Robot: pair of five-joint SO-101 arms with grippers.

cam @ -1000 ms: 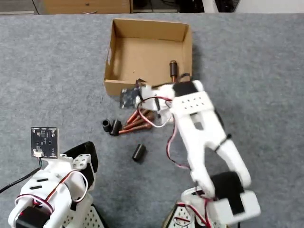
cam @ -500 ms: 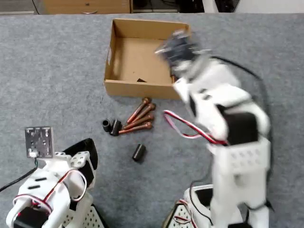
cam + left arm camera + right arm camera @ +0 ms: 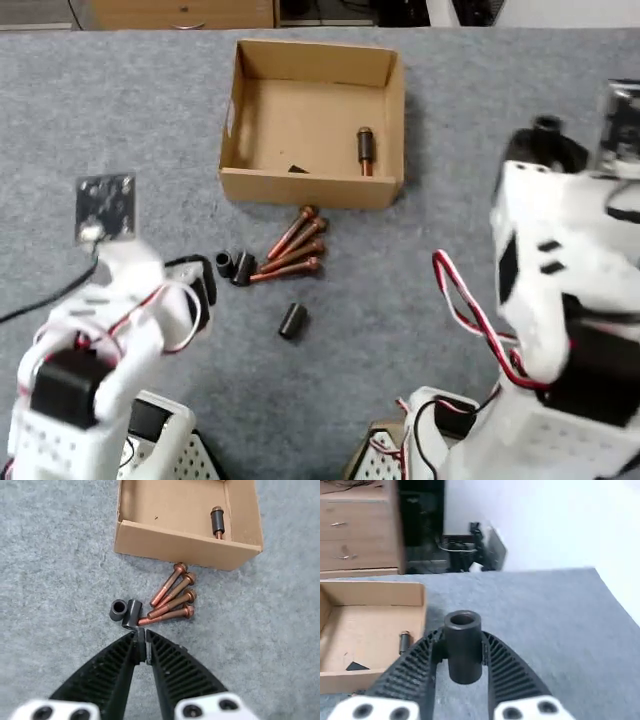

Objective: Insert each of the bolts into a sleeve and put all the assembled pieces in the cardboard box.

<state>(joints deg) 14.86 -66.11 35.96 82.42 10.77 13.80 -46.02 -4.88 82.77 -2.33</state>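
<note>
Several copper bolts lie fanned out on the grey carpet in front of the cardboard box. Two black sleeves sit beside them, and a third sleeve lies nearer the arms. One bolt-in-sleeve piece rests inside the box. My left gripper is shut and empty, its tips just short of the two sleeves. My right gripper is raised to the right of the box, shut on an upright black sleeve.
The carpet stretches free to the left and right of the box. Wooden drawers and dark equipment stand beyond the table's far edge. A red-and-white cable loops off the right arm.
The right arm swung from the box's front wall up and over to the right. The left arm advanced toward the two sleeves.
</note>
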